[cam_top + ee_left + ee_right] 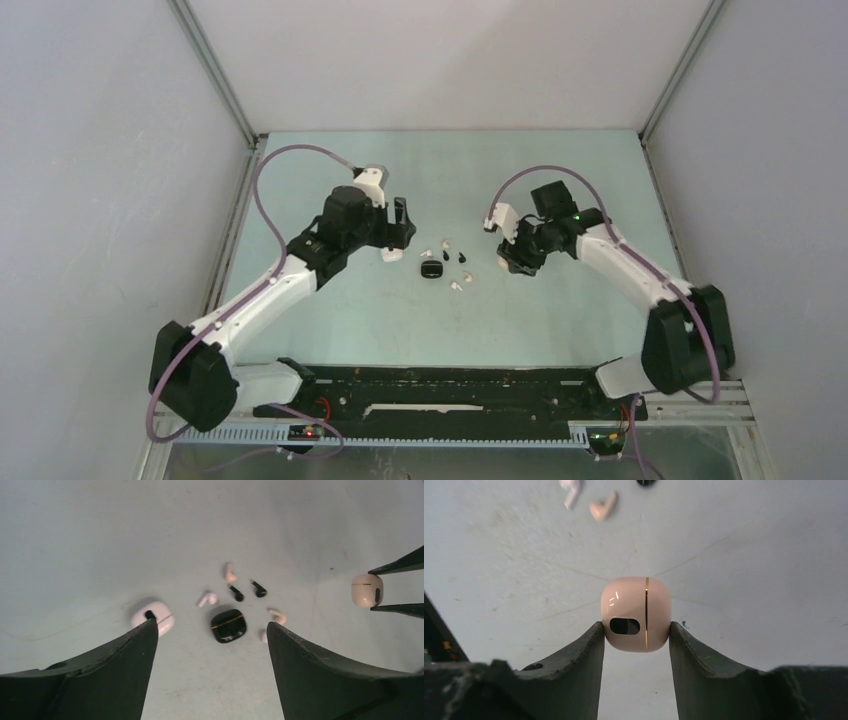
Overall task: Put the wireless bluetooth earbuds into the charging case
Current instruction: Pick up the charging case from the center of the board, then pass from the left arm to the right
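Several tiny earbuds lie mid-table: a white one [207, 599], a pink one [230, 573], two black ones [236, 593] [258, 588] and another pink one [278, 616]. A closed black case [228, 625] lies among them. A closed white case [154, 616] lies beside my left fingertip. My left gripper [211, 625] is open and empty, above and short of the black case. My right gripper [636, 626] is shut on a closed pink case [636, 614] with a gold seam, to the right of the buds [457, 287].
The pale green table [560, 310] is enclosed by white walls and metal corner posts [215, 70]. The arms' black base rail [450, 395] runs along the near edge. Purple cables loop over both arms.
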`<state>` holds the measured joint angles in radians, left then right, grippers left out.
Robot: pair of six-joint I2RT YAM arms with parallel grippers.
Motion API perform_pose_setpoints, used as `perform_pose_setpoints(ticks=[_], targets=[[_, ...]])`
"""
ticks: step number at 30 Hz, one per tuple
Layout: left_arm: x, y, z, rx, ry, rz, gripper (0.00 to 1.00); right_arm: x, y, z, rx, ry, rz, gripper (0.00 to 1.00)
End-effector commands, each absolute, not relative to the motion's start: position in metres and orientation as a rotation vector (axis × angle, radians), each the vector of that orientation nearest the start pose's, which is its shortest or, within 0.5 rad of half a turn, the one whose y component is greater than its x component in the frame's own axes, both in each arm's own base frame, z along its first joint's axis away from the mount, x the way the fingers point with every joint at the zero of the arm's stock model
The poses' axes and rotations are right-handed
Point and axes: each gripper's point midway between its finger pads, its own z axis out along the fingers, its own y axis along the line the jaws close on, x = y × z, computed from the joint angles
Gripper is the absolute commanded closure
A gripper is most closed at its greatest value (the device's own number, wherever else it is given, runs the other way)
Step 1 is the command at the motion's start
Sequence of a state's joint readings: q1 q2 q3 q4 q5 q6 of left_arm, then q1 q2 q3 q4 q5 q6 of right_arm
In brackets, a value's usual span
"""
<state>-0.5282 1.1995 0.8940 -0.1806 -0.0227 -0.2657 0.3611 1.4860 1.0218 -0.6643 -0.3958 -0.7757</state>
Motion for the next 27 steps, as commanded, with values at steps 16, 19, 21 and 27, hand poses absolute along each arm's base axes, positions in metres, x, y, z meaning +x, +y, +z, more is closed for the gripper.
perform_pose_setpoints(ticks=[16, 19, 21, 27], targets=[[0.249, -0.352, 0.224, 0.393, 2.18, -1.372, 0.23, 0.256, 0.211, 0.167, -1.478, 1.814, 0.552, 0.66], [0.248, -0.362, 0.22, 0.396, 2.201, -1.39, 0.25, 0.255, 0.212, 0.172, -1.475, 1.8, 0.55, 0.66], [0.247, -0.367, 0.215, 0.401, 2.225, -1.399, 0.27, 0.254, 0.212, 0.174, -1.472, 1.793, 0.552, 0.67], [0.242, -0.381, 0.205, 0.41, 2.273, -1.464, 0.3, 0.254, 0.212, 0.177, -1.464, 1.789, 0.551, 0.67]])
